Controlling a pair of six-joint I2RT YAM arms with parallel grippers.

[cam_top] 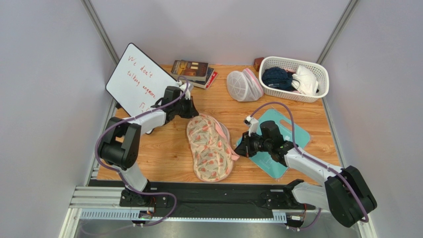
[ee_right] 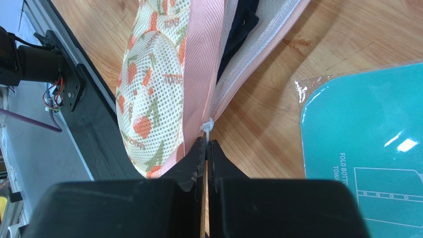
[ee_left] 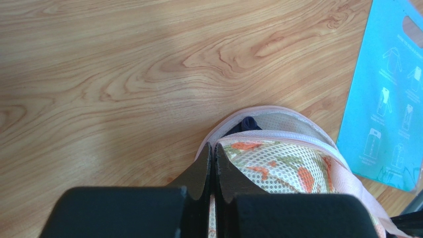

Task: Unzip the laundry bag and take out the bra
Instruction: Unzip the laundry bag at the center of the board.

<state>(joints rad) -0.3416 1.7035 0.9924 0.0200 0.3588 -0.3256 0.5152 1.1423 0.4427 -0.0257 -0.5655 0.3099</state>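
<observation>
The laundry bag point(cam_top: 209, 146), cream mesh with orange floral print and pink edging, lies flat in the middle of the table. My left gripper point(cam_top: 193, 114) is shut on the bag's far pink edge; in the left wrist view its tips point(ee_left: 213, 148) pinch the rim of the bag point(ee_left: 283, 163). My right gripper point(cam_top: 240, 148) is at the bag's right side, shut point(ee_right: 206, 144) on the white zipper pull point(ee_right: 207, 126). The zipper is partly open along that side of the bag point(ee_right: 154, 74). A dark navy bra point(ee_right: 240, 29) shows in the gap, also in the left wrist view point(ee_left: 246, 123).
A teal folding board point(cam_top: 283, 141) lies under my right arm. At the back stand a whiteboard point(cam_top: 136, 79), a stack of books point(cam_top: 192, 71), a white mesh dome bag point(cam_top: 243, 87) and a white basket point(cam_top: 317, 74) of clothes.
</observation>
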